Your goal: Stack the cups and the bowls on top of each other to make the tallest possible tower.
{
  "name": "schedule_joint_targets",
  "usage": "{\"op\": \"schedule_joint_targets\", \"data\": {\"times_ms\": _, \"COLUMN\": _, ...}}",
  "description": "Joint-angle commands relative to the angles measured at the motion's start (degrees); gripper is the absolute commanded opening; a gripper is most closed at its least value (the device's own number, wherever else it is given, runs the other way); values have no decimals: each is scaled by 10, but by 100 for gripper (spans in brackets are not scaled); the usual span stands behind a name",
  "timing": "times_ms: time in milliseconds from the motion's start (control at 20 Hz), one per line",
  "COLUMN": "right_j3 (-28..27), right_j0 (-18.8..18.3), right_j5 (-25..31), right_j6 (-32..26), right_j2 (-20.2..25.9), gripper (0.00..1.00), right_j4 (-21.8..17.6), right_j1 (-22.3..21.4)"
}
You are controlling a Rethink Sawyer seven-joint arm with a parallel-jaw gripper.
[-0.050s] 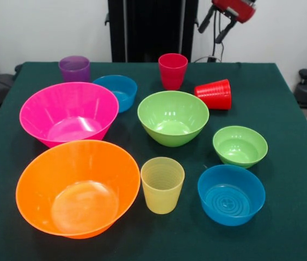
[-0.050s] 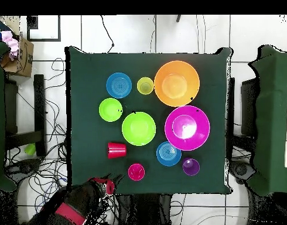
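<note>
step: none stacked — pieces lay separate on bench (image 1: 284, 109) | tool (image 1: 219, 24) retracted, grip open, empty | next: likely grab tipped red cup (image 1: 214, 94)

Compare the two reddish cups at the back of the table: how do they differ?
Pose: the pinkish-red cup stands upright with its mouth up; the bright red cup lies on its side. Colour: the upright one leans pink, the tipped one is a purer red. Place: in the front view the tipped cup lies nearer the camera and to the right, close to the medium lime green bowl. Both are small tumblers, separate, stacked in nothing.
</note>
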Motion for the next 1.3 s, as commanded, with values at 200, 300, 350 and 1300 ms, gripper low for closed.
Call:
{"op": "schedule_joint_targets", "data": {"times_ms": 200, "right_j3": -101, "right_j0": 124, "right_j5": 130, "right_j6": 115, "right_j2": -49, "gripper": 100, "right_j4": 24, "right_j1": 144}}
{"op": "schedule_joint_targets", "data": {"times_ms": 300, "right_j3": -113, "right_j0": 142, "right_j5": 117, "right_j6": 138, "right_j2": -59, "gripper": 100, "right_j4": 30, "right_j1": 185}}
{"op": "schedule_joint_targets", "data": {"times_ms": 350, "right_j3": -114, "right_j0": 144, "right_j5": 110, "right_j6": 143, "right_j2": -56, "gripper": 100, "right_j4": 35, "right_j1": 195}}
{"op": "schedule_joint_targets", "data": {"times_ms": 1300, "right_j3": -119, "right_j0": 164, "right_j5": 64, "right_j6": 159, "right_j2": -55, "gripper": 100, "right_j4": 112, "right_j1": 263}}
